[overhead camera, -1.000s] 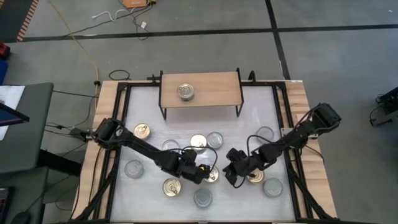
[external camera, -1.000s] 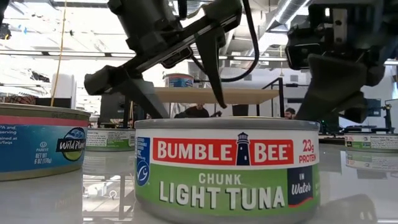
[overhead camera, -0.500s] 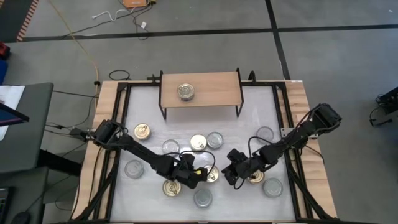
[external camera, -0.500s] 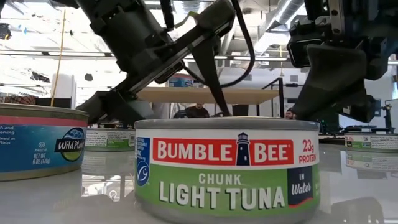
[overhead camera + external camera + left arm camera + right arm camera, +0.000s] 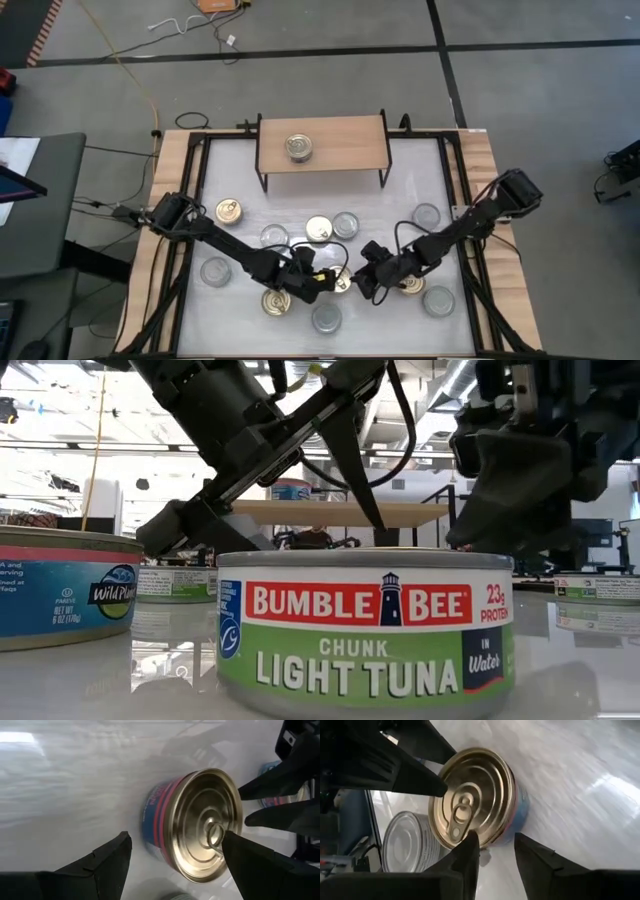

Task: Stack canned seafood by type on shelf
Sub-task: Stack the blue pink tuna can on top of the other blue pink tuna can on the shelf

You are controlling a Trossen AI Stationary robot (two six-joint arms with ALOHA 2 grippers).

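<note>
A gold-lidded can with a blue and red label (image 5: pixel 200 825) stands on the white table (image 5: pixel 400 195), also visible in the high view (image 5: pixel 342 281), between my two grippers. My left gripper (image 5: pixel 176 837) is open, with one fingertip over the edge of this can's lid. My right gripper (image 5: pixel 495 836) is open a little and hovers just right of the same can (image 5: pixel 475 795). The wooden shelf (image 5: pixel 340 145) stands at the far side on black legs, with one silver-lidded can (image 5: pixel 298 148) on top. My left gripper has its open fingers (image 5: pixel 110 855) above and beside the gold-lidded can, not around it; I cannot tell whether they touch it. The can stands upright on the table.
More cans lie around: gold-lidded ones (image 5: pixel 228 210) (image 5: pixel 318 229) (image 5: pixel 275 300) (image 5: pixel 410 285) and silver-lidded ones (image 5: pixel 346 224) (image 5: pixel 215 271) (image 5: pixel 326 318) (image 5: pixel 437 300). A Bumble Bee can (image 5: pixel 365 625) fills the front of the low view. The two grippers are close together.
My left gripper has come down and moved a little toward the gold-lidded can, staying open. My right gripper has shifted slightly left toward the same can. The cans have stayed where they were.
</note>
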